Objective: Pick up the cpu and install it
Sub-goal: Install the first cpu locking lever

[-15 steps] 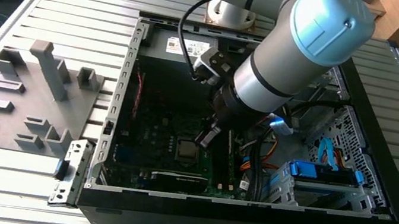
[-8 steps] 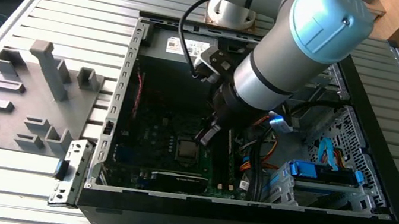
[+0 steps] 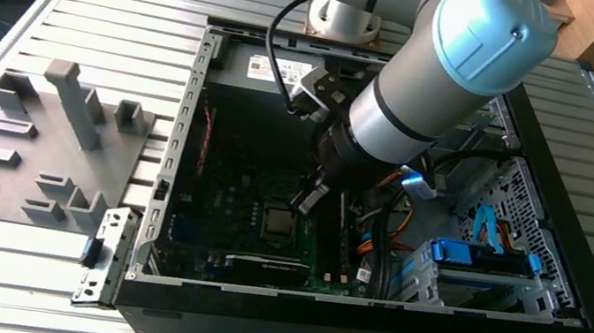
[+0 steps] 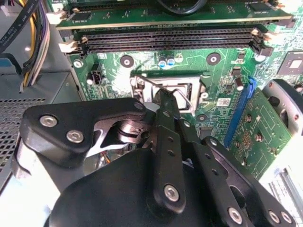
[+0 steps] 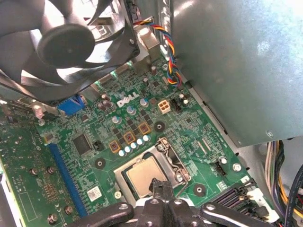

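A robot arm reaches down into an open computer case [image 3: 564,289] lying on a slatted metal worktop [image 3: 117,22], its hand [image 3: 309,200] lowered over the motherboard [image 3: 227,227]. The landmark here is the silver socket frame [image 5: 173,158] near the middle of the green board: the cpu [image 5: 144,175], a pale silvery square, lies flat inside that frame, seated in the socket. In the first wrist view the tips of the hand [image 5: 161,187] sit at the cpu's near edge, directly over it, and appear drawn together into a narrow point; whether they actually touch the chip cannot be told. In the second wrist view the black fingers [image 4: 165,118] run close side by side toward the same frame, whose wire lever [image 4: 187,97] crosses its opening. Beyond the frame lie the long black memory slots [image 4: 170,40]. A black cooling fan [image 5: 66,42] stands further off across the board, and a grey power-supply box [image 5: 241,61] rises beside the frame.
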Robot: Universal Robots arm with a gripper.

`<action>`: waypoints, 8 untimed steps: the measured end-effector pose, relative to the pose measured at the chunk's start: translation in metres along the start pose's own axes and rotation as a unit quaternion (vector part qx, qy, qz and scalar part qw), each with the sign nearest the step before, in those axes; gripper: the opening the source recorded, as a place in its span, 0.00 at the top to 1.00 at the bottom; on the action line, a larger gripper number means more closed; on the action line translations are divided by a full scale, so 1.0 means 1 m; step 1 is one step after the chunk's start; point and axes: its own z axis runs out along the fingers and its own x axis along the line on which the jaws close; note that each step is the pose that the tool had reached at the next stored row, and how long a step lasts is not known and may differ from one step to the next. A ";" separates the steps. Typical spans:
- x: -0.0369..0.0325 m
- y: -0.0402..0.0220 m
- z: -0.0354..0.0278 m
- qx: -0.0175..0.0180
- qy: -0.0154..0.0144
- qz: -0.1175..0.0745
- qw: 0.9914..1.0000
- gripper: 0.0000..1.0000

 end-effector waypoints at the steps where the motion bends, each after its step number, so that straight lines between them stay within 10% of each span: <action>1: 0.0000 0.0000 0.0000 0.000 0.000 0.000 1.000 0.89; 8: 0.0018 0.0039 -0.0158 -0.001 -0.001 -0.001 1.000 0.89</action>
